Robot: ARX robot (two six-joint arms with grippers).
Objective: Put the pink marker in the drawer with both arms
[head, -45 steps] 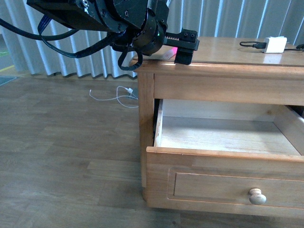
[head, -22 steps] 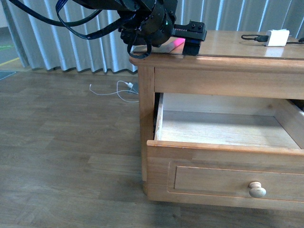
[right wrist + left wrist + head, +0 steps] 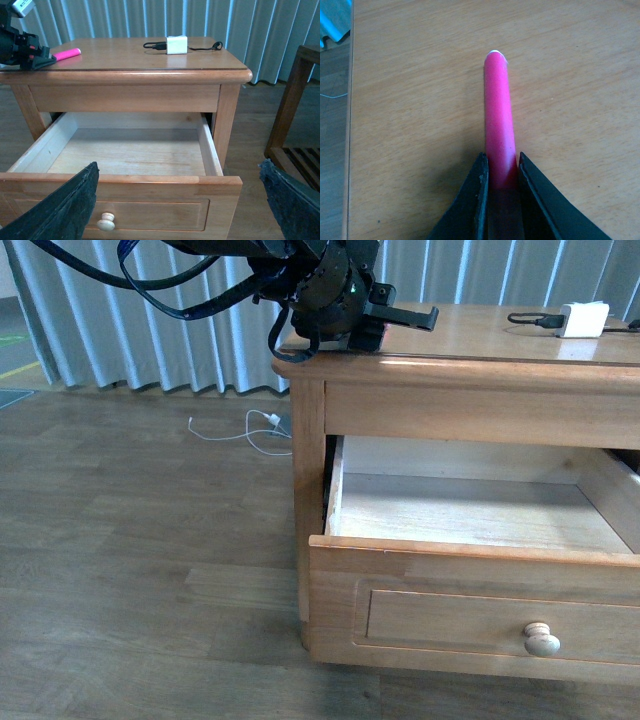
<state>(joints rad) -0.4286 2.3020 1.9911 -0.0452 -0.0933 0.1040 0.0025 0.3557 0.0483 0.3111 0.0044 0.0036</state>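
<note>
- The pink marker: bright pink, lying flat on the cabinet top, at 11 o'clock from the drawer, one end pinched in the left gripper.
- The drawer: honey wood, pulled open, pale interior, round knob at 5 o'clock.

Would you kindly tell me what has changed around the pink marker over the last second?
The left gripper closed its fingers on the short bright pink marker and now clamps one end. The marker still lies on the honey-coloured wooden cabinet top. The top drawer stays open and empty; the small white charger block has not moved.
</note>
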